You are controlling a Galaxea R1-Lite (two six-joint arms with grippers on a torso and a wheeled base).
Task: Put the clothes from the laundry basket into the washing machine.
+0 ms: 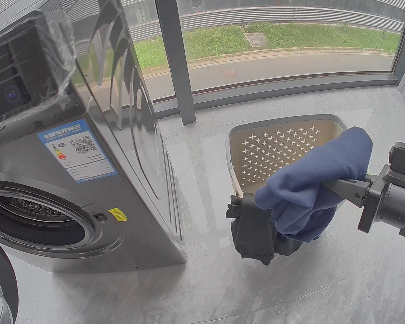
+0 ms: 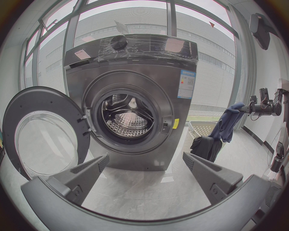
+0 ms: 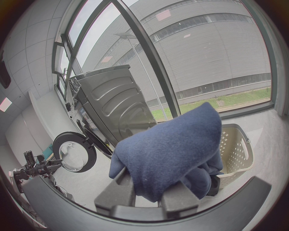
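Navy blue fleece garment (image 1: 314,181) clamped in r. gripper (image 3: 147,194), held above beige plastic laundry basket (image 1: 282,148), long axis hanging down twd basket, dark grey cloth (image 1: 253,228) over basket rim, l. gripper (image 2: 144,158) spread wide, empty, facing grey front-load washing machine (image 1: 89,190), door open.

Laundry corner, washing machine (image 1: 90,200), basket (image 1: 283,122), tiled floor (image 1: 186,302) (curved window wall (image 1: 282,27))

Blue garment (image 1: 314,181) aloft over laundry basket (image 1: 282,148) (dark one (image 1: 250,229) across its rim)
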